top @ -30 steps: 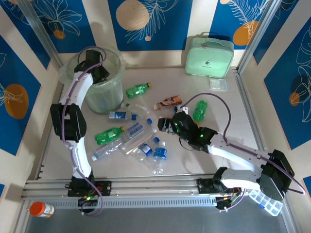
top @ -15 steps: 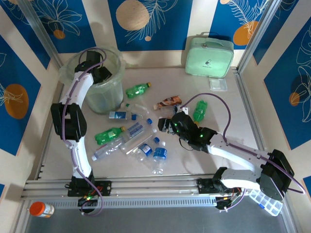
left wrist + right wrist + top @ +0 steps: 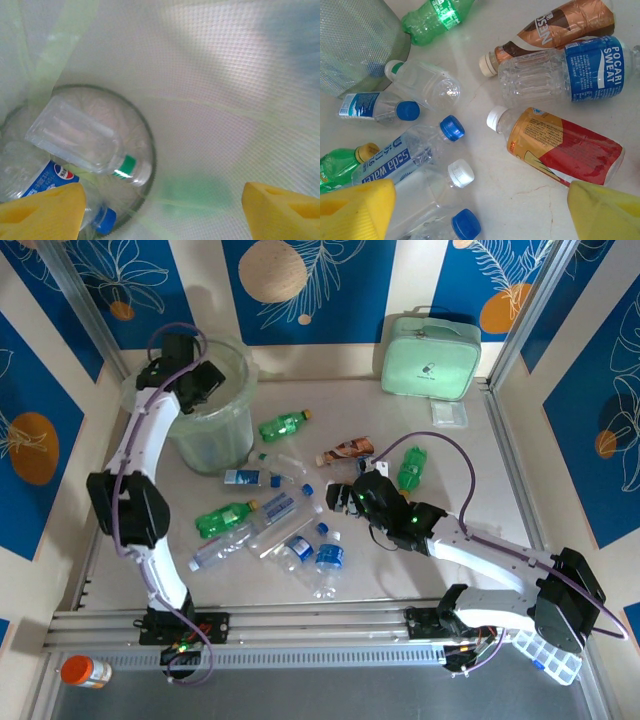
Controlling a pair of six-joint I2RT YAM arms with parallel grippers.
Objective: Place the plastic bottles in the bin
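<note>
left claw: I'm holding my left claw (image 3: 196, 380) (image 3: 160, 217) over the mouth of the bin (image 3: 222, 438), pads (image 3: 42, 210) spread wide with nothing between them.
right claw: I'm hovering my right claw (image 3: 345, 498) (image 3: 480, 215) low over the table (image 3: 455, 475), also spread and empty.
in bin: a clear bottle with a green band (image 3: 90, 142) and a Pepsi bottle (image 3: 47, 177) are lying on the bin floor.
on table: most of the rest are lying scattered between the bin and my right claw, with one green bottle to the claw's right. Nearest is the red-orange labelled bottle (image 3: 565, 150), with the Pocari Sweat bottle (image 3: 565, 70) just beside it.
handling: I'm judging them empty, light and thin-walled. They're probably slick, denting under a squeeze and rolling if nudged.
grip spot: I'm favouring the labelled mid-body of the red-orange bottle, pads across its short axis. The neck looks stiffer but narrow.
risk: pinching off-centre is likely to squirt it sideways into its neighbours.
</note>
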